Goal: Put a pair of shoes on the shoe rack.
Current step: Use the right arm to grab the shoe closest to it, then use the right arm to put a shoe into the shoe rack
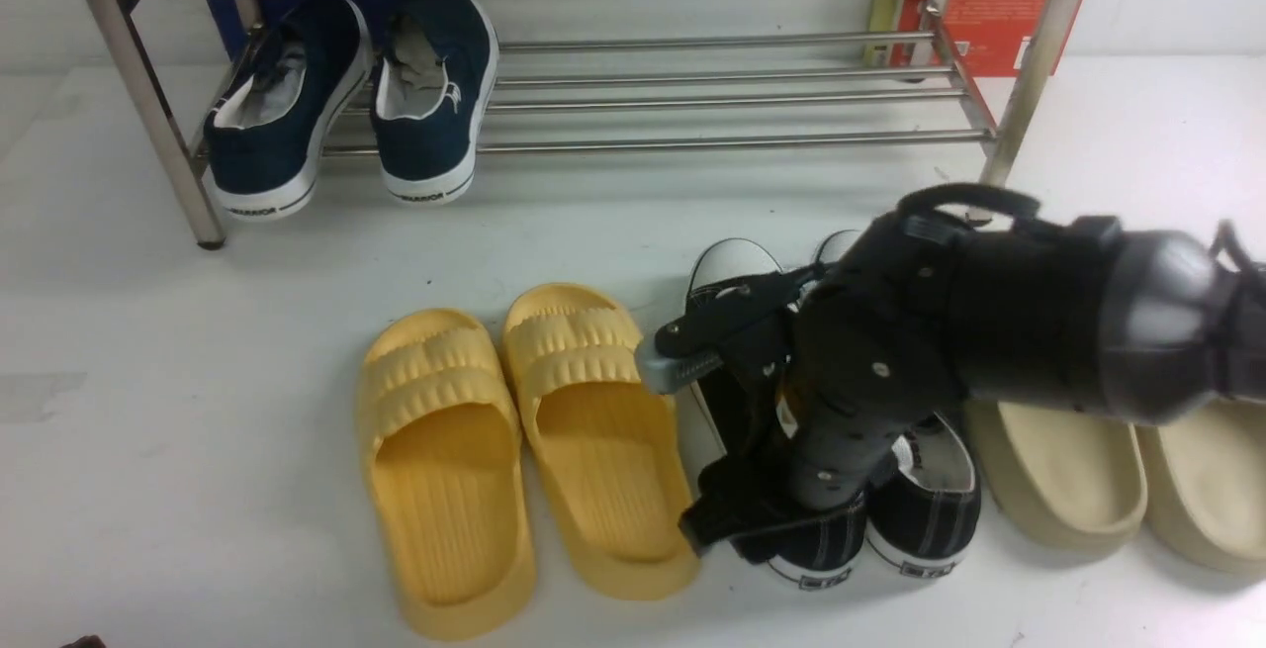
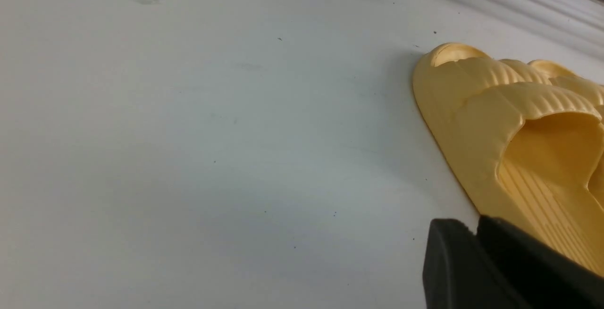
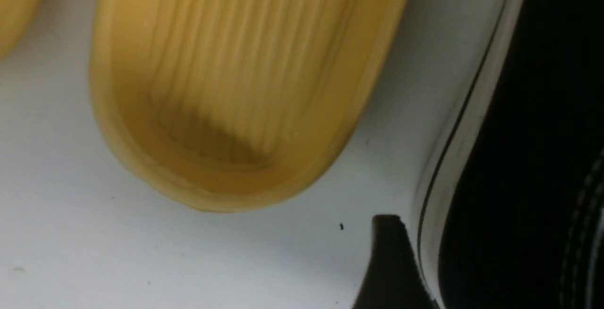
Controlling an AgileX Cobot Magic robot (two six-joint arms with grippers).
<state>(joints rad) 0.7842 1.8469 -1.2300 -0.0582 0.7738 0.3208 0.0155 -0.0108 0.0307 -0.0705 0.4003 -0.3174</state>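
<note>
1. Right gripper (image 1: 697, 440) gapes wide, empty, over the black canvas white-soled sneakers (image 1: 930, 514), lower centre-right on the table (image 1: 148, 430).
2. Seat jaws squarely before closing; shiny silver tubular shoe rack (image 1: 712, 142) waits, upper frame.

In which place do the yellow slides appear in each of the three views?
Front view: yellow slides lower centre, left of the black sneakers.
Left wrist view: at the right edge, toes showing.
Right wrist view: one heel, upper middle, beside one of the black sneakers.
Shared landmark: the white floor under them in every view.
</note>
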